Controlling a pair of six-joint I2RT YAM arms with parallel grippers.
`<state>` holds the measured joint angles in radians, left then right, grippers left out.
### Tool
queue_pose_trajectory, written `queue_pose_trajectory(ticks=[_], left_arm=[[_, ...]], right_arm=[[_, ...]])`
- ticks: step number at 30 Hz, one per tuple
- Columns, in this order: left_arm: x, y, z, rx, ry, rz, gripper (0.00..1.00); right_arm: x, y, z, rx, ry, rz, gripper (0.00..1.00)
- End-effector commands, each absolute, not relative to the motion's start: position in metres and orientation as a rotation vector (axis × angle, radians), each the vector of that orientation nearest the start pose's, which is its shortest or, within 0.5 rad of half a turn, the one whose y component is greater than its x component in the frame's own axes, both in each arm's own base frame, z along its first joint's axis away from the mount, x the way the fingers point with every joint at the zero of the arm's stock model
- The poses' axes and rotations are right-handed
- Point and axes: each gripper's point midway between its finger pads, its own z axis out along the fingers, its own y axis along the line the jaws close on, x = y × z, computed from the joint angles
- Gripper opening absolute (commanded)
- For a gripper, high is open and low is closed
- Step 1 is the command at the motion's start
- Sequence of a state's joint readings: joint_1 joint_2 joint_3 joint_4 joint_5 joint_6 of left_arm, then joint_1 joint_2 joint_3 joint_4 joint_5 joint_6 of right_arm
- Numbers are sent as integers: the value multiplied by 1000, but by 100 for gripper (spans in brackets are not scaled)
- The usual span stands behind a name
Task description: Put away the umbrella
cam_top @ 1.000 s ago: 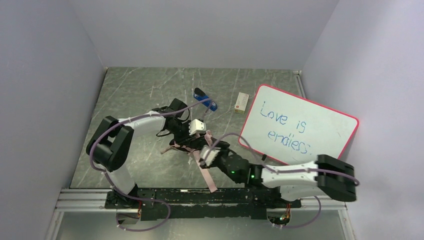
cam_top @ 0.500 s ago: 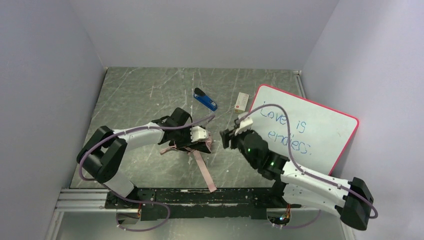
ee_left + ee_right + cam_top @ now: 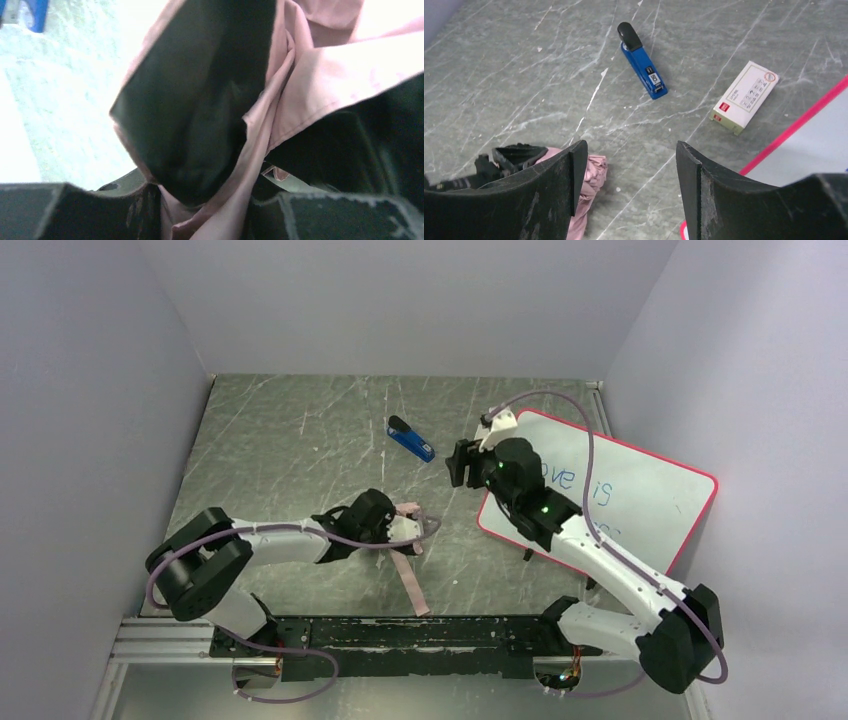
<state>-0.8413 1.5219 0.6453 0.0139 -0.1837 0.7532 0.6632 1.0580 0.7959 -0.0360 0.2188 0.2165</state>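
Note:
The umbrella (image 3: 406, 510) lies bunched on the table in front of the left arm, and its pink strap (image 3: 410, 585) trails toward the near edge. My left gripper (image 3: 405, 532) is low on it, shut on the fabric. In the left wrist view, pale pink and black folds of the umbrella (image 3: 280, 100) fill the frame and run down between the fingers of the left gripper (image 3: 205, 212). My right gripper (image 3: 458, 462) hovers open farther back, apart from the umbrella (image 3: 591, 177), with nothing between the fingers of the right gripper (image 3: 629, 172).
A blue-and-black stapler (image 3: 411, 440) (image 3: 641, 60) lies at mid-table behind the umbrella. A small white box (image 3: 744, 97) sits beside a red-framed whiteboard (image 3: 640, 490) on the right. Grey walls close in on three sides.
My right gripper has left the umbrella, risen and swung to the back right. The left gripper has stayed almost in place, still gripping the umbrella.

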Motion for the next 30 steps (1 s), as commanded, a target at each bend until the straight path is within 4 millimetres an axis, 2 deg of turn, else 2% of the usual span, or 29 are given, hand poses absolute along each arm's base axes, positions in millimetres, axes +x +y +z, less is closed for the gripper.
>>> queue_pose_trajectory(ticks=[1, 5, 9, 13, 16, 19, 26, 30], left_arm=[[268, -175, 7, 1714, 1755, 483, 5], [269, -173, 11, 1710, 1669, 600, 5], [268, -175, 17, 1691, 1594, 693, 5], [264, -179, 20, 1689, 1512, 762, 5], [260, -182, 18, 1700, 1474, 790, 5], [257, -184, 16, 1708, 1442, 808, 5], [252, -187, 9, 1725, 1408, 828, 5], [250, -190, 9, 1733, 1387, 833, 5]], right_arm=[[321, 203, 232, -345, 1902, 431, 69], [331, 216, 224, -505, 1943, 495, 72], [330, 238, 217, -720, 1926, 575, 75], [325, 258, 210, -900, 1896, 660, 76], [314, 273, 199, -1069, 1844, 732, 77], [300, 285, 183, -1258, 1767, 746, 77], [264, 311, 123, -1687, 1672, 709, 76], [266, 324, 105, -1764, 1667, 716, 76]])
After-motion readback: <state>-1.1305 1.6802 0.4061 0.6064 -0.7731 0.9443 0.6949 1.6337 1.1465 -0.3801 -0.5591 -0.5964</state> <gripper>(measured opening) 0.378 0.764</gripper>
